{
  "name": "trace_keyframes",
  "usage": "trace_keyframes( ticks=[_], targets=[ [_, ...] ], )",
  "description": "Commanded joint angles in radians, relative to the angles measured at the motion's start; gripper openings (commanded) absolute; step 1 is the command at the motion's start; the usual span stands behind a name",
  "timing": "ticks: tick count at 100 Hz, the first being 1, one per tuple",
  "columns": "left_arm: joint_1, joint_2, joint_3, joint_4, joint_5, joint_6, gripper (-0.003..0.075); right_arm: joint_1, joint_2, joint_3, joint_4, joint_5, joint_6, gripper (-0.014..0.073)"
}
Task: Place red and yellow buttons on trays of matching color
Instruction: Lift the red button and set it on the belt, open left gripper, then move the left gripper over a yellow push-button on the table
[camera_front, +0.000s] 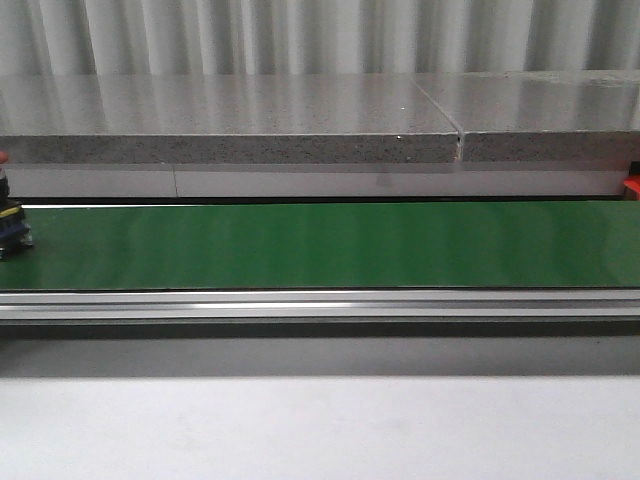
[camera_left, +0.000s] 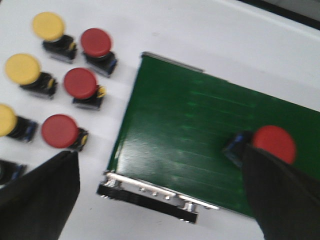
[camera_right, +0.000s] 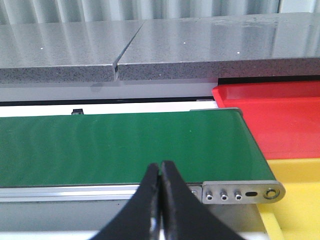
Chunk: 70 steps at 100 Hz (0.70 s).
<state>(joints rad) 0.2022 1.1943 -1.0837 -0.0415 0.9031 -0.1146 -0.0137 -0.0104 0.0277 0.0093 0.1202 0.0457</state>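
One long green conveyor belt (camera_front: 330, 245) stretched across the front view, with a grey stone ledge (camera_front: 230, 125) behind it and a pale table (camera_front: 320, 430) in front. At the far left edge a button on the belt (camera_front: 10, 228) was only partly in frame — dark body, a hint of red on top. A sliver of the red tray (camera_front: 632, 188) showed at the far right.

From the left wrist, the left gripper (camera_left: 160, 200) hung released, its two dark fingers (camera_left: 40, 192) spread well apart over the belt's end. A red button (camera_left: 272, 144) sat on the green surface, just beside one finger, though I could not tell if they touched. On the white table beside the belt stood three more red buttons (camera_left: 79, 83) and three yellow buttons (camera_left: 22, 69), in rough rows, blurred.

From the right wrist, the right gripper (camera_right: 161, 200) was clenched, fingertips pressed together on nothing, in front of the belt's other end. Beyond that end lay the red tray, with the yellow tray (camera_right: 295, 175) nearer, touching it.
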Motion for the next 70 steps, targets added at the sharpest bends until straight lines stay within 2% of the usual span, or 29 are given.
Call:
trace_keyframes(
  ticks=[1,12,28,48,70],
  targets=[
    [0.095,-0.039,0.036,-0.006,-0.083,-0.039,0.0638,-0.006,-0.009,-0.016,-0.009,-0.086,-0.003,-0.0068],
    [0.225,-0.046,0.118,-0.006,-0.126,-0.088,0.0638,-0.006,-0.009,-0.016,-0.009,-0.086,-0.003,-0.0068],
    [0.321,-0.046,0.211,-0.006,-0.175,-0.137,0.0638,-0.006,-0.009,-0.016,-0.009,-0.086,-0.003,-0.0068],
    [0.348,-0.028,0.273,0.002,-0.263,-0.146,0.0638,-0.006,-0.009,-0.016,-0.009,-0.086,-0.003,-0.0068],
    [0.348,0.063,0.273,0.148,-0.273,-0.283,0.0638,-0.006,-0.009,-0.016,-0.009,-0.086,-0.003,-0.0068]
  ],
)
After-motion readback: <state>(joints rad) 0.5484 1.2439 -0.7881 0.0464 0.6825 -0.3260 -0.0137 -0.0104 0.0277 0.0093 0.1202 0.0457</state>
